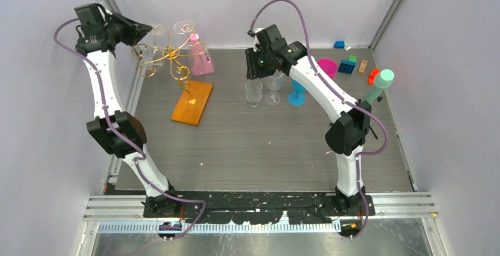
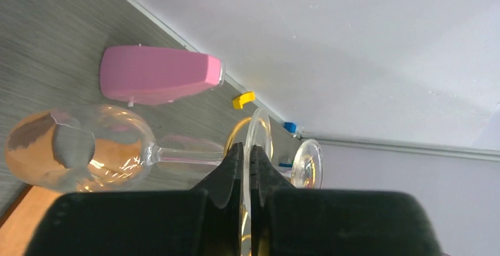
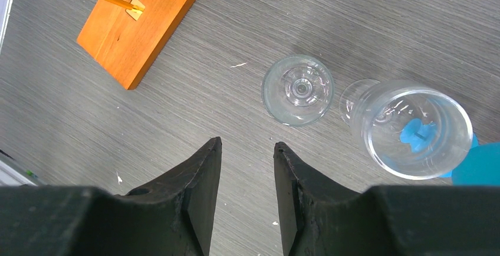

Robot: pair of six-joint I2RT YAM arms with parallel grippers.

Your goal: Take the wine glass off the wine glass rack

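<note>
The wine glass rack (image 1: 171, 55) is a gold wire tree on an orange wooden base (image 1: 192, 102) at the back left. A clear wine glass (image 1: 155, 32) hangs on one arm. My left gripper (image 1: 141, 33) is at it. In the left wrist view the gripper (image 2: 246, 147) is shut on the glass's round foot (image 2: 260, 127), with stem and bowl (image 2: 76, 156) pointing left. A second glass (image 1: 186, 27) hangs behind, its foot (image 2: 308, 163) showing. My right gripper (image 1: 255, 70) is open and empty above the table (image 3: 247, 144), right of the rack base (image 3: 141, 20).
A pink bottle (image 1: 200, 58) stands just behind the rack. A clear tumbler (image 1: 253, 92), an upright wine glass (image 1: 273, 88) and a blue goblet (image 1: 298, 94) stand under the right arm. A magenta cup (image 1: 327, 67), toy blocks (image 1: 348, 66) and a teal-capped bottle (image 1: 380, 85) are at the back right.
</note>
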